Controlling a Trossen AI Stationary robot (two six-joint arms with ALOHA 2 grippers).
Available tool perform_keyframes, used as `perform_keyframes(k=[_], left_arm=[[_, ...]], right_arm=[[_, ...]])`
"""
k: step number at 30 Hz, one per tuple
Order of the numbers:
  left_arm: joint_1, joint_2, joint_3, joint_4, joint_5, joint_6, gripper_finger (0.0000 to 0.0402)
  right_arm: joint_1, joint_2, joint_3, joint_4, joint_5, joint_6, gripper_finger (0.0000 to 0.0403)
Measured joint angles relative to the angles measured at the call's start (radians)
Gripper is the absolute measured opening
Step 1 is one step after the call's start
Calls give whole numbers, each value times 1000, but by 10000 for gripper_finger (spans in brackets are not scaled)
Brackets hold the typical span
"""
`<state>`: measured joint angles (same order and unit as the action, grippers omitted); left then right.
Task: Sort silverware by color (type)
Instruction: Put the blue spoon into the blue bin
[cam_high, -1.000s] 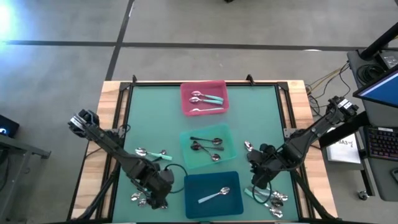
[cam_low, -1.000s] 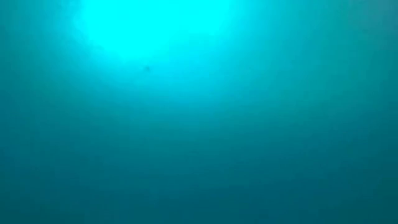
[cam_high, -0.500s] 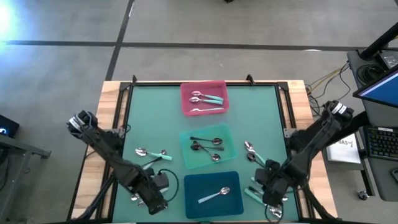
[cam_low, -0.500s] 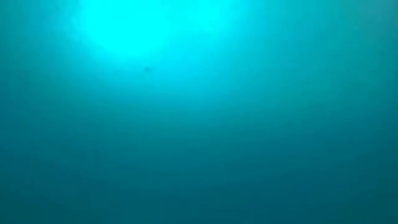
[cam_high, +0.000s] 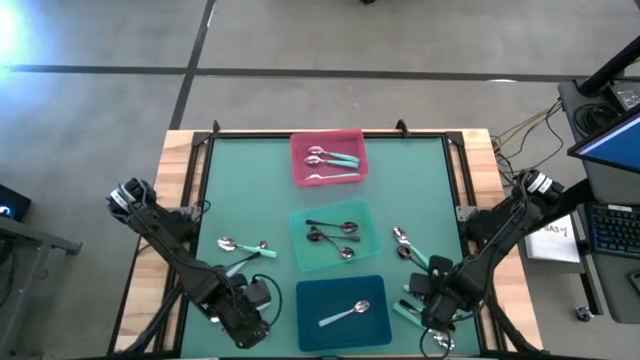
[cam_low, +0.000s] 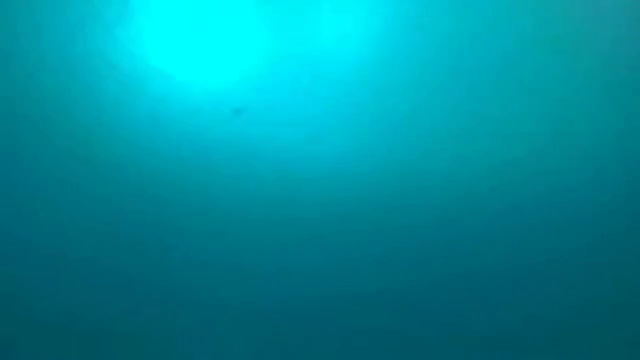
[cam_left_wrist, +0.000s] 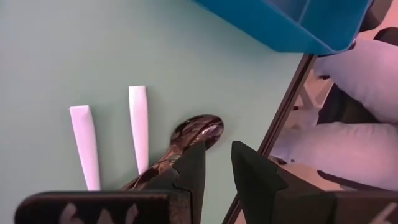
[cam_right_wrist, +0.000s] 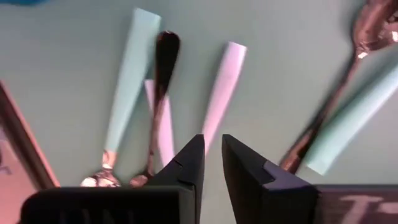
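- Mint-green plastic tray (cam_high: 300, 250) sits mid-bench on the green-topped bench (cam_high: 250, 190). It holds a few spoons with dark metal handles (cam_high: 333, 232).
- Beyond the mint tray, on its far side, a pink rectangular tray (cam_high: 300, 165) carries shiny spoons with teal handles (cam_high: 337, 158).
- On the mint tray's near side, a dark-teal rectangular tray (cam_high: 375, 325) holds one pale-handled spoon (cam_high: 345, 314).
- Left of the mint tray lie loose spoons (cam_high: 243, 247). Right of it lies another scatter of spoons (cam_high: 405, 245).
- The left hand (cam_left_wrist: 216, 174) is low over the bench, nearward and left of the mint tray. Its fingers are nearly pressed together, with only a slit between them and nothing in it. A dark metal spoon (cam_left_wrist: 199, 129) lies on the bench below the fingers, beside two pale blue handles (cam_left_wrist: 138, 124).
- The right hand (cam_right_wrist: 212, 162) hangs nearward and right of the mint tray, its fingers likewise almost together and pinching nothing. Ahead of it lie a teal handle (cam_right_wrist: 130, 81), a dark spoon handle (cam_right_wrist: 165, 56) and a pale blue handle (cam_right_wrist: 222, 87).
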<state>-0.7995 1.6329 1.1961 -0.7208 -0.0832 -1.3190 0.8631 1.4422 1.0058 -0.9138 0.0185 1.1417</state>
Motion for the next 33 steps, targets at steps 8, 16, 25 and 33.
perform_keyframes(k=[8, 16, 25, 33], left_arm=[[-20, 0, 0, 3, -18, 5, 63], [-47, 0, 0, -1, -41, 52, 63], [-53, 0, -1, -2, -43, 71, 63], [-53, 0, -2, -3, -68, 79, 63]], right_arm=[[0, 13, 0, 46, 1, 20, 90], [-9, 154, 0, 36, 7, 83, 136], [-9, 235, 10, 33, 7, 88, 125], [-9, 252, 13, 33, 10, 52, 101]])
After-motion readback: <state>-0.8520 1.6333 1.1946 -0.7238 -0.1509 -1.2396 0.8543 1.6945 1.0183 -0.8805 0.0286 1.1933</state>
